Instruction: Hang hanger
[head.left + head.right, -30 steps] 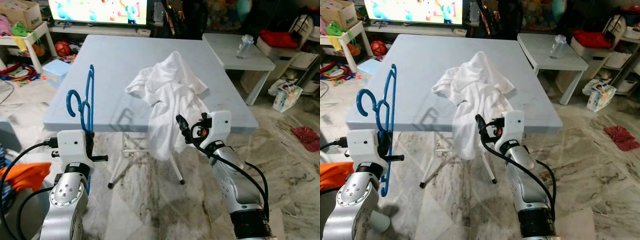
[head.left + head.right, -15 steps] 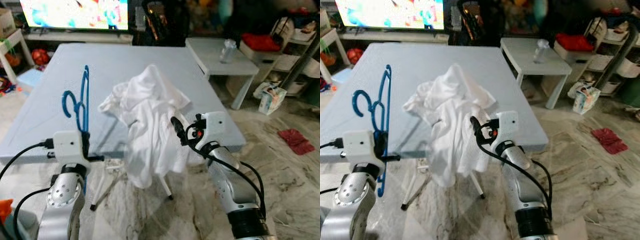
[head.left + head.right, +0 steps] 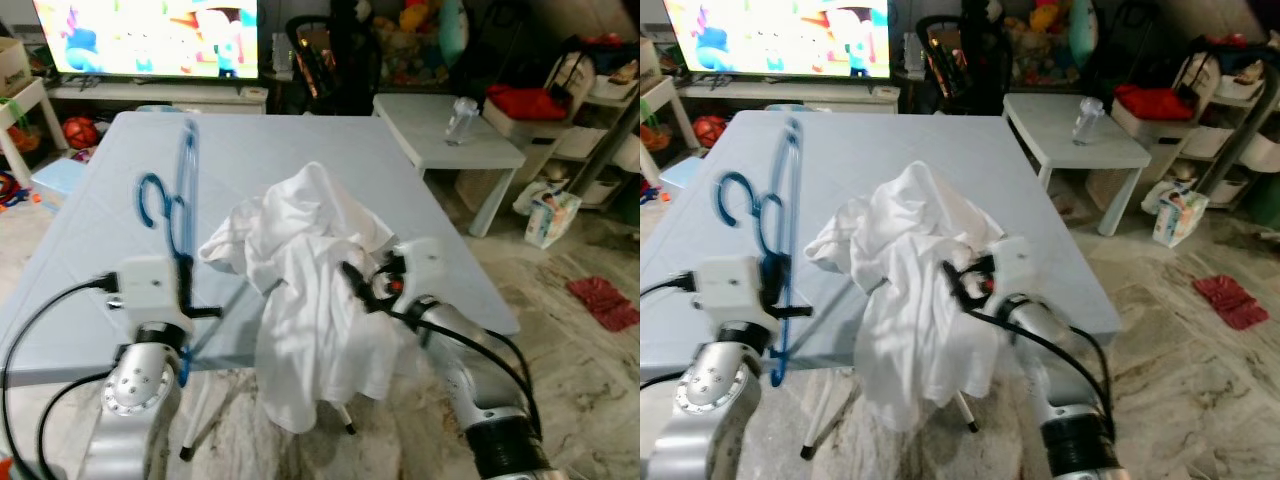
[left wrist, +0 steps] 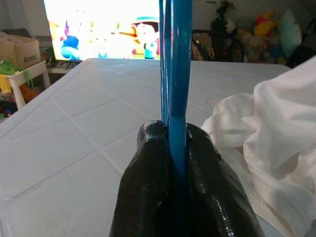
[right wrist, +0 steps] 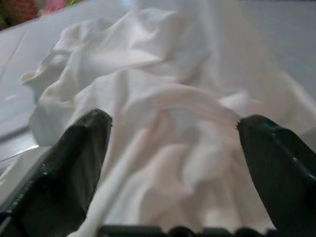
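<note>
- The left tool (image 4: 175, 163) is sitting raised over the near-left part of the light blue desk (image 3: 290, 140), its fingers (image 4: 148, 177) pressed together, pinching the blue hanger (image 3: 178, 205).
- The hanger is standing pretty much upright, long axis vertical, hook curling toward the robot's left.
- The right tool (image 5: 173, 148) is reaching in low with fingers (image 5: 69, 168) spread wide, right up against the white shirt (image 3: 310, 290).
- The shirt is lying crumpled on the desk, spilling over the near edge and partly covered by the right tool in the head views.
</note>
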Controlling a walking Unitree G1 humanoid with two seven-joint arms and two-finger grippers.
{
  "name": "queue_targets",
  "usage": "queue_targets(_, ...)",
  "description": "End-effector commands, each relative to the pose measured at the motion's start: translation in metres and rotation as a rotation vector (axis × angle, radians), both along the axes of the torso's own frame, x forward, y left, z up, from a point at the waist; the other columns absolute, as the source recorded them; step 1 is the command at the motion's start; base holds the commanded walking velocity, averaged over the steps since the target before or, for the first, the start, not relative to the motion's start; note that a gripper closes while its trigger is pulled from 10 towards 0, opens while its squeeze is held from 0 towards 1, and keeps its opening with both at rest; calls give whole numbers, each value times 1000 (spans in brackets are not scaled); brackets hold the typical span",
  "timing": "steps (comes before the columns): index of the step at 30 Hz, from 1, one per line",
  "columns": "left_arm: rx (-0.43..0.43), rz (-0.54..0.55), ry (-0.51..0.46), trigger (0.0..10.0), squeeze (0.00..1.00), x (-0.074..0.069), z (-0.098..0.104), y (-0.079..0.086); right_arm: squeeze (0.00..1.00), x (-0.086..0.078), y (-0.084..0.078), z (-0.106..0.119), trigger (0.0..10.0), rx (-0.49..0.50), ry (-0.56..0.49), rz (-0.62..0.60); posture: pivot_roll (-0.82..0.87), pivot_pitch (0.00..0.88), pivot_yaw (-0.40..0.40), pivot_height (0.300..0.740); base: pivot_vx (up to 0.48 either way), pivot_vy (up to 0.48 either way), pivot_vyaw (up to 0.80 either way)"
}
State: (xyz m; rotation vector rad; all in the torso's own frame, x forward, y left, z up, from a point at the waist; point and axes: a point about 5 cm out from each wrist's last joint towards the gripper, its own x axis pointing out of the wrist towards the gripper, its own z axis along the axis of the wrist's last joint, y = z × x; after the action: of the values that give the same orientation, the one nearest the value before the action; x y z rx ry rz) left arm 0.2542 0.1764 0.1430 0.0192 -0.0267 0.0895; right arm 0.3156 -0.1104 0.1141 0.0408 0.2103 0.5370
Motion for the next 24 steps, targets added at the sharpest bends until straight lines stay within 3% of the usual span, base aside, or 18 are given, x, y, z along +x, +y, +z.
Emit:
queue_targets(1,6,10,70,10000,0,-3,-14,-1,0,2,-15,-4,10000,-40,46,18,112,0,-86,740,0,0,0)
queue_targets(6,9,11,74,10000,0,-3,-15,-1,0,9,-28,-4,10000,-132,66,13,113,0,-91,740,0,0,0)
queue_targets(11,9,13,75,10000,0,-3,-15,-1,0,14,-34,-3,10000,-153,87,-16,115,0,-93,740,0,0,0)
queue_targets(24,16,15,83,10000,0,-4,-17,-1,0,5,-26,-15,10000,-168,174,60,116,0,-93,740,0,0,0)
